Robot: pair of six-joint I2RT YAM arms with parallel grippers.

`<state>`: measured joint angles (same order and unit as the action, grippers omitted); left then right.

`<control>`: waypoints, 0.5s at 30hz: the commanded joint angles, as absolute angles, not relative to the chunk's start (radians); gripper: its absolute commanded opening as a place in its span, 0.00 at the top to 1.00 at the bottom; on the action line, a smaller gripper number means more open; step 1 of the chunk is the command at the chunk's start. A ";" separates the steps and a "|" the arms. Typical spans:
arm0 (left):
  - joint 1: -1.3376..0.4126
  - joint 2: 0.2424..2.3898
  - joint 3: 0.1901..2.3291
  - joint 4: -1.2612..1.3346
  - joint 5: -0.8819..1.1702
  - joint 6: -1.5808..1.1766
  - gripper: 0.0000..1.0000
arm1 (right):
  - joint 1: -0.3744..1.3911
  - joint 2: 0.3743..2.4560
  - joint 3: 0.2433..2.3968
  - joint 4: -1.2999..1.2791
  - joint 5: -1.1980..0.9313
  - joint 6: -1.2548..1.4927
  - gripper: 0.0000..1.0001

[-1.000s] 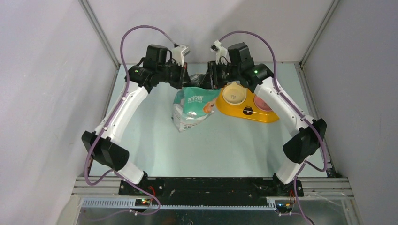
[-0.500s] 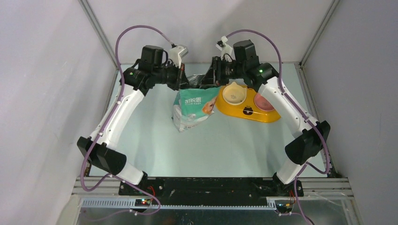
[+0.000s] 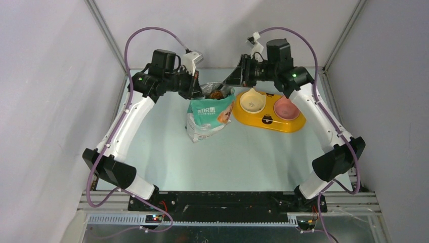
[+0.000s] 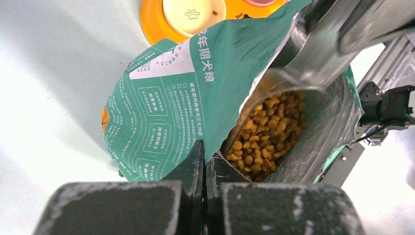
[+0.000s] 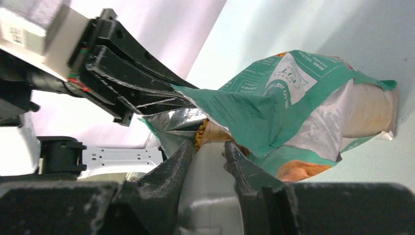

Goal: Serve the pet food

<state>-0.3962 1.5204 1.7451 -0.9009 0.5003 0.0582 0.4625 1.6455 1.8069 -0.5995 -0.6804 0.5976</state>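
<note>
Pet food (image 4: 266, 127) bagged; pale table (image 3: 243, 157); left jaws tight on bag (image 4: 186, 98); right on scoop (image 5: 210, 196)

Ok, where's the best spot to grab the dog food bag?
I'd pinch the bag by its top edge, beside the open mouth, coming in from the left. That foil edge is thin and flat, which suits a gripper; the left gripper holds it there now. Lower down the bag bulges.

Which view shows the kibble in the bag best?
Left wrist: it looks into the open bag, so the pet food shows as single pellets. Top external gives a small brown patch; right wrist only a sliver.
</note>
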 commanded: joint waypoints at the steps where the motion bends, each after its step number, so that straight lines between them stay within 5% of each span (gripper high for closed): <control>1: -0.399 1.485 1.758 -0.979 0.505 0.101 1.00 | 0.431 1.580 1.810 -0.494 -0.774 0.667 1.00; 15: -0.398 1.528 1.876 -1.073 0.431 0.200 1.00 | 0.265 1.637 1.681 -0.337 -0.962 0.900 1.00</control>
<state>-0.4011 1.5246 1.7996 -0.9756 0.4683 0.1349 0.3065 1.6207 1.6760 -0.4175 -0.8986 0.8108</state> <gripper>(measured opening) 0.005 0.302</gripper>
